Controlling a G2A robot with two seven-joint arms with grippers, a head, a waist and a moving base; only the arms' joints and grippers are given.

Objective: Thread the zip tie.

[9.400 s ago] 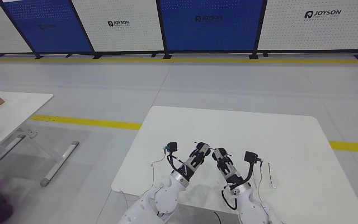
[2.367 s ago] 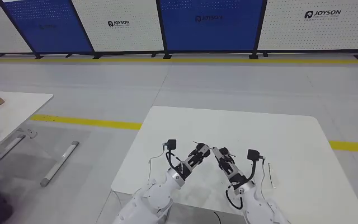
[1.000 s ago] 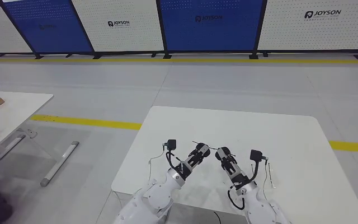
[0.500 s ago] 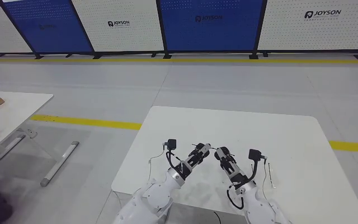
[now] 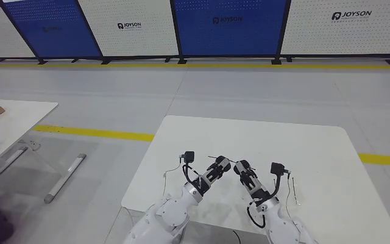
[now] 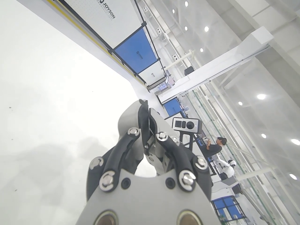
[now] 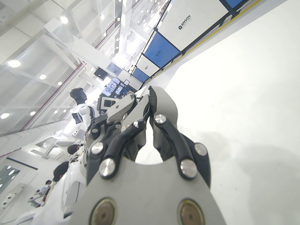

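Note:
Both arms reach in over the near edge of the white table [image 5: 256, 134]. My left gripper [image 5: 222, 163] and my right gripper [image 5: 239, 166] sit tip to tip, almost touching, a little above the table top. A thin black zip tie [image 5: 212, 158] sticks out past the left gripper and runs toward the right one. In the left wrist view my left gripper [image 6: 143, 104] has its fingers pressed together on a thin dark strip. My right gripper [image 7: 150, 91] is likewise pinched shut, with the left gripper's fingers [image 7: 123, 107] just behind it.
A second thin strip [image 5: 295, 190] lies flat on the table to the right of the right arm. The far half of the table is bare white. Another white table [image 5: 18, 119] stands off to the left across the floor.
The two grippers have edged slightly closer together over the middle of the table. Both stay shut.

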